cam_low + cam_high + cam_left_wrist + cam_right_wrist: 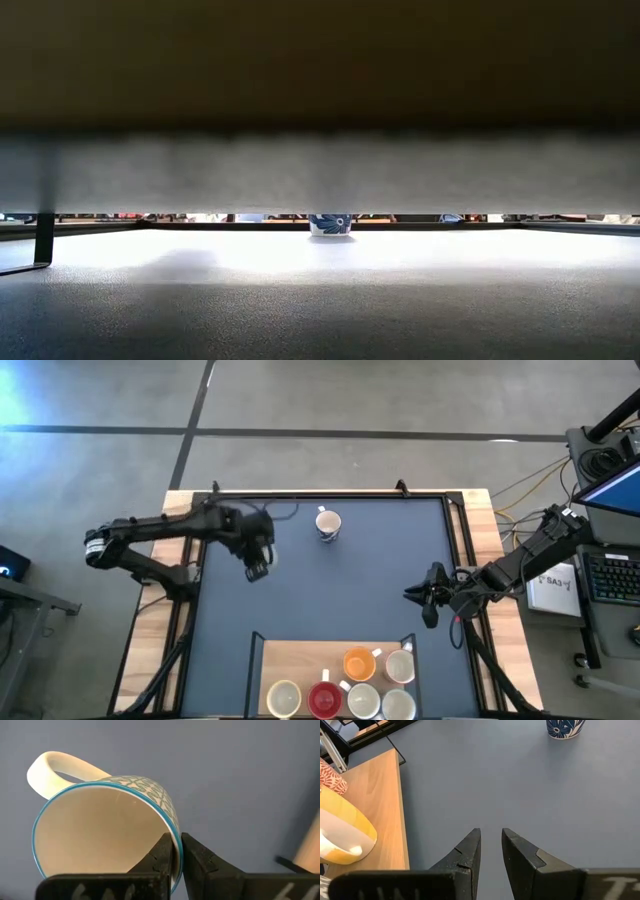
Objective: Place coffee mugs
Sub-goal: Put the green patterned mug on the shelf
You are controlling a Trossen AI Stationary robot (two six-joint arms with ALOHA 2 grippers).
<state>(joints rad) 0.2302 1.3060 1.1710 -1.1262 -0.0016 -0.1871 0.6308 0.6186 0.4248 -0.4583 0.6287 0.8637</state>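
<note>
My left gripper (pixel 256 567) is over the table's left half, shut on a white mug with a teal rim and teal pattern (pixel 100 830). A white mug with a blue flower pattern (pixel 328 525) stands on its base at the table's far middle; it also shows in the low view (pixel 330 224) and the right wrist view (pixel 565 727). Several mugs stand on a wooden board (pixel 300 655) at the near edge, among them an orange one (pixel 358 663) and a red one (pixel 324 700). My right gripper (pixel 425 598) is on the right, empty, its fingers a narrow gap apart (pixel 491 837). My left gripper holds the teal-rimmed mug by its rim (pixel 174 836), on the side away from the handle (pixel 55 767). One finger is inside the mug and one outside, pinching the wall. The fingers come in from the mug's open end. The mug's base is hidden behind its body.
The dark table top has bare room between the flower mug and the board. A raised black frame runs along the table's far and side edges (pixel 330 493). In the right wrist view a yellow mug (pixel 342 832) sits on the board's edge (pixel 380 805).
</note>
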